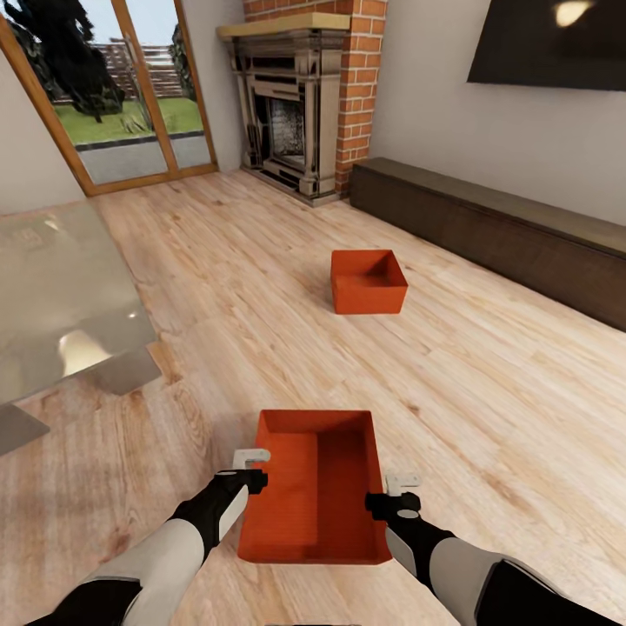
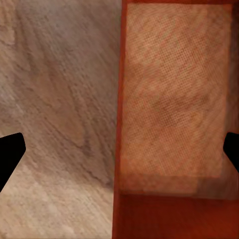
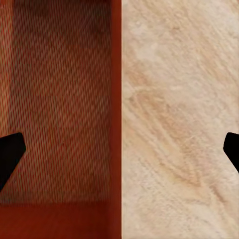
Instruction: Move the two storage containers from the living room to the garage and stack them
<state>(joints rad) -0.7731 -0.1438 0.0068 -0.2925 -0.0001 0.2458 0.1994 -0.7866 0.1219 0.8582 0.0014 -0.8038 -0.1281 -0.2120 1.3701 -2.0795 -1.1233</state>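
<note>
The near storage container (image 1: 315, 487) sat low in the frame on the wood floor (image 1: 487, 382), the far one (image 1: 369, 281) at centre. Left gripper (image 1: 252, 468) and right gripper (image 1: 402, 489) straddled its thin side walls, jaws wide; uneven closing could tilt or drop it

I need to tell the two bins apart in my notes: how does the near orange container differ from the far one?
The near container lies between the left end effector and right end effector, its walls straddled by their open fingers; the far container sits alone near the dark cabinet. The near one points lengthwise away from the robot; the far one looks lined up the same way. Both are orange-red, lidless, empty, on the wood floor.
</note>
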